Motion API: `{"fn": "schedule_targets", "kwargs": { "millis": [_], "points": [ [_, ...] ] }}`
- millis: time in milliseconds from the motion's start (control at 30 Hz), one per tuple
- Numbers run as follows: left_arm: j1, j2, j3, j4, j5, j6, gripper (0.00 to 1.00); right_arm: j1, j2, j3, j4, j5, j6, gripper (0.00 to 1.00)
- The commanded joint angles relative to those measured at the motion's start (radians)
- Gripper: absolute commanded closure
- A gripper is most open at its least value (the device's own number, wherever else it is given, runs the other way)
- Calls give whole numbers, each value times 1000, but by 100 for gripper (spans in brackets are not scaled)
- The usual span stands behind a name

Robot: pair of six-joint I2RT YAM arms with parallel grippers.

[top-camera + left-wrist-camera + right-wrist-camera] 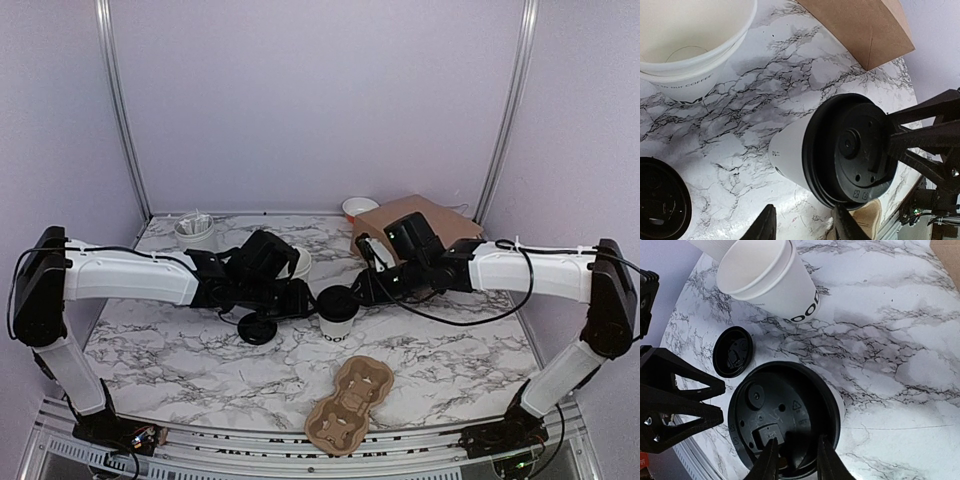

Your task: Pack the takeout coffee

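The takeout coffee [337, 318] stands near the middle of the tabletop [450, 340]. The left pincer [804, 209] is just left of it, and the right pincer [797, 442] is over the right edge of its lid. A loose lid [258, 330] lies on the tabletop to the left. An open cup [298, 262] stands behind-left. A cup carrier [350, 392] lies in front, near the front edge. A paper bag [425, 215] lies behind-right, with a bowl [360, 207] at its left corner. A canister [195, 231] stands at the back left.

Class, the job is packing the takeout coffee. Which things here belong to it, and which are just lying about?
Belong: lidded coffee cup; likely the brown bag and pulp carrier.
Lying about: loose lid, empty cup, bowl, stick canister.
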State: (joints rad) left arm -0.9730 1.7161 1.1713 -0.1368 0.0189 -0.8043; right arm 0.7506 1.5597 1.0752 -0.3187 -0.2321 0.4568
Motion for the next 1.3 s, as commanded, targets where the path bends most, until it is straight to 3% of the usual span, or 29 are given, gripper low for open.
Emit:
{"fn": "schedule_targets", "kwargs": {
  "millis": [0,267,367,600,833,1267],
  "points": [
    [-3,-38,-24,26,7,-4,60,47,-70,-43,70,30,121,74],
    [-2,-55,-48,37,0,-11,60,82,-129,-84,111,77,184,70],
    [-3,-52,-50,45,2,-18,60,69,-144,-74,84,105,152,66],
    [-3,-40,-45,56,12,-31,60,-56,-128,-66,95,-5,23,62],
    [-7,-17,-36,67,8,-58,60,-61,-65,10,31,-12,-102,63],
    [-7,43,5,91,7,-85,60,-60,1,46,32,-8,-164,62]
  ]
}}
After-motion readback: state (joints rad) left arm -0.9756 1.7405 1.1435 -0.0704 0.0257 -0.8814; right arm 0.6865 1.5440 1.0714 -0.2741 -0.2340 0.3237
